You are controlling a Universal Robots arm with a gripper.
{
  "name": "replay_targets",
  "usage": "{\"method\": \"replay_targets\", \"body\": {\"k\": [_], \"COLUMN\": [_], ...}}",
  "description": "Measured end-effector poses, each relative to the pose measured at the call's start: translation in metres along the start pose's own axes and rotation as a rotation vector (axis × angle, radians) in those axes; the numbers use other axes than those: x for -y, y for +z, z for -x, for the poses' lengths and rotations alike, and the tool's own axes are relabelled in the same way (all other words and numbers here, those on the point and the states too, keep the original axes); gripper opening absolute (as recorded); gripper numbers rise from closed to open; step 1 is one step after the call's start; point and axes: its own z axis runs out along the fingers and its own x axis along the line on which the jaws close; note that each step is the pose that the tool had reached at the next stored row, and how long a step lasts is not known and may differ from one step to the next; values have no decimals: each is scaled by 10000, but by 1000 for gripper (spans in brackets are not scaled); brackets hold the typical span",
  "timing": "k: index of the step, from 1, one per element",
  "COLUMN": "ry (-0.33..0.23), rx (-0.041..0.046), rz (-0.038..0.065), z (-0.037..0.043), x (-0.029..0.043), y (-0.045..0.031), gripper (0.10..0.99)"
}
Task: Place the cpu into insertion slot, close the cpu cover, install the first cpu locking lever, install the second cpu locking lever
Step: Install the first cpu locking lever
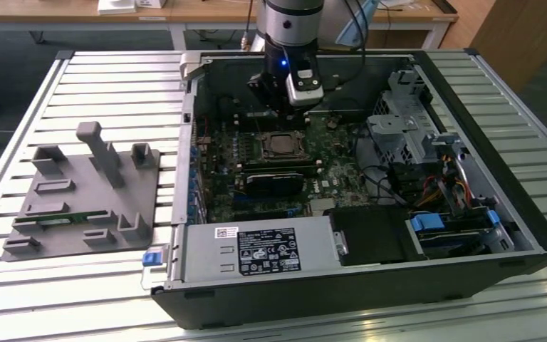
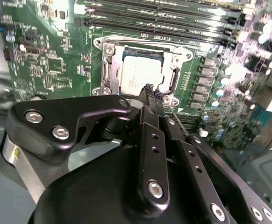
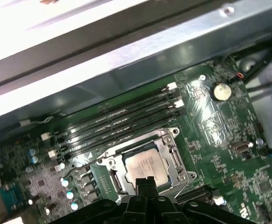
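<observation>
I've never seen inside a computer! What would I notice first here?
The shiny square cpu sits in the green board, framed by the silvery cpu cover. The robot's black hand, pinched shut, points at its edge. In the exterior view, the arm reaches into an open computer case.

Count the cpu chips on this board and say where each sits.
1. The cpu lies in the insertion slot, framed by the cpu cover, beside the claw. None seems hidden.
</observation>
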Motion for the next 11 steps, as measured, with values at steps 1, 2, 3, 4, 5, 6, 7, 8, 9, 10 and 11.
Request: {"method": "replay_targets", "body": {"k": [1, 2, 3, 4, 5, 6, 7, 8, 9, 10, 11], "ry": [-180, -361, -539, -721, -899, -1080, -1258, -1446, -1612, -1739, -1814], "rx": [-2, -5, -7, -9, -11, -14, -16, -19, -21, -22, -23], "rz": [0, -1, -1, -1, -1, -2, -2, -3, -3, -3, -1], "z": [0, 0, 0, 0, 0, 0, 0, 0, 0, 0, -6], "x": [0, 0, 0, 0, 0, 0, 0, 0, 0, 0, 3], "y": [0, 0, 0, 0, 0, 0, 0, 0, 0, 0, 1], "gripper": [106, 106, 106, 106, 106, 106, 106, 106, 106, 106, 106]}}
